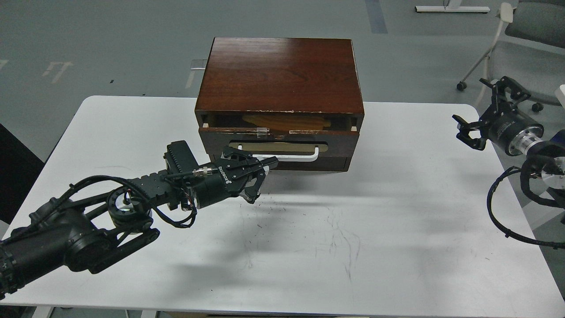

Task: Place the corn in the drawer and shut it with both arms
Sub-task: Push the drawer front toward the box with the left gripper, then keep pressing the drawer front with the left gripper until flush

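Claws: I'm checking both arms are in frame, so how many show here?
2. The left claw is at the drawer front, by the white handle. The right claw hangs open past the table's right edge.

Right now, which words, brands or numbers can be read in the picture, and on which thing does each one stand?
"ROBOTIQ": white letters on the left end effector, seen upside down.
Right end effector: no lettering can be made out.
Drawer, cabinet, table: no text.

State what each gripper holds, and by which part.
Nothing held. Left gripper pushes against the drawer's handle; right gripper hangs open.
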Controlling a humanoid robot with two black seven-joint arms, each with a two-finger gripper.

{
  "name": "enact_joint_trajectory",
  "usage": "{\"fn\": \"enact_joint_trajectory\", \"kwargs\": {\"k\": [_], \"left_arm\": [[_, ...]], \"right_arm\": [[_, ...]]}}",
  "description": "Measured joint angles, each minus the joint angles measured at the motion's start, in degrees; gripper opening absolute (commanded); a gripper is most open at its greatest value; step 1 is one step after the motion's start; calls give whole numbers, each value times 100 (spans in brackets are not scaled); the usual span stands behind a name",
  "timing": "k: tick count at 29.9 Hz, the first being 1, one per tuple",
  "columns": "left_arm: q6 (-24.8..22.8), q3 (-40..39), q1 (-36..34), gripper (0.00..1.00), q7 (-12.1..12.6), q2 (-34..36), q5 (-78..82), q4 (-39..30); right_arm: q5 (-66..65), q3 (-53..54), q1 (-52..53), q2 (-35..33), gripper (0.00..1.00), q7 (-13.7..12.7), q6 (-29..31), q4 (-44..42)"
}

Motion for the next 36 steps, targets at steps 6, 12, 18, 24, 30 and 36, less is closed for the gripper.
{"fn": "enact_joint_trajectory", "kwargs": {"k": [6,12,18,24,30,36], "left_arm": [[0,-108,-113,0,0,-11,0,184],[11,-113,-150,0,0,-14,0,299],[17,-107,-156,0,-1,-50,0,371],[17,-66,-196,0,-25,-115,0,464],[17,-33,-197,0,-26,-160,0,471],[8,-32,-203,0,-26,-187,0,577]], "right_arm": [[0,-3,-4,0,100,0,0,0],[0,-5,-4,4,100,0,0,0],[0,-4,-3,9,100,-4,0,0],[-3,-2,4,9,100,-4,0,0],[-8,1,-6,0,100,-4,0,1],[-2,3,-12,1,100,-2,0,0]]}}
